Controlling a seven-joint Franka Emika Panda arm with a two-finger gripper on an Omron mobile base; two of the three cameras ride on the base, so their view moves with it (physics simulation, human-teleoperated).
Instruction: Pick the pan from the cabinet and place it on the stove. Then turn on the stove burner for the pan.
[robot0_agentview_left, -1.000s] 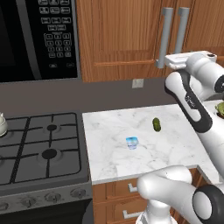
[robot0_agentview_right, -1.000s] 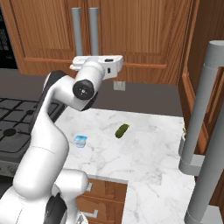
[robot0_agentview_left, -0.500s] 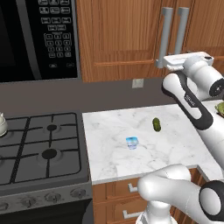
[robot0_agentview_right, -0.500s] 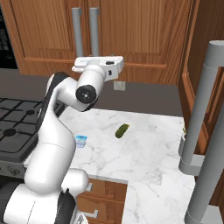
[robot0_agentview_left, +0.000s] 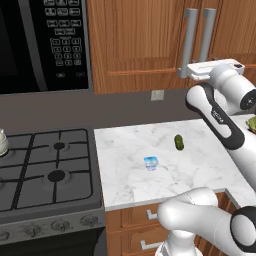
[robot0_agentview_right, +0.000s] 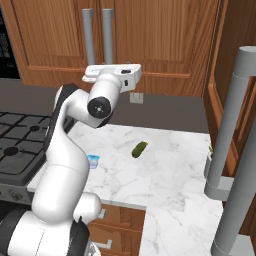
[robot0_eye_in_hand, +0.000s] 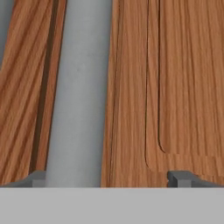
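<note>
Fingers (robot0_eye_in_hand: 37, 177) spread wide at closed cabinet (robot0_agentview_left: 135, 45); centre grey bar handle (robot0_eye_in_hand: 76, 96) between them before you pinch, then pull straight out.

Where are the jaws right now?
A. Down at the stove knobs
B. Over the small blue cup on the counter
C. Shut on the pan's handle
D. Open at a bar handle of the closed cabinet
D: in the hand view the gripper stands open with a grey bar handle between its tips, against the closed cabinet door.
</note>
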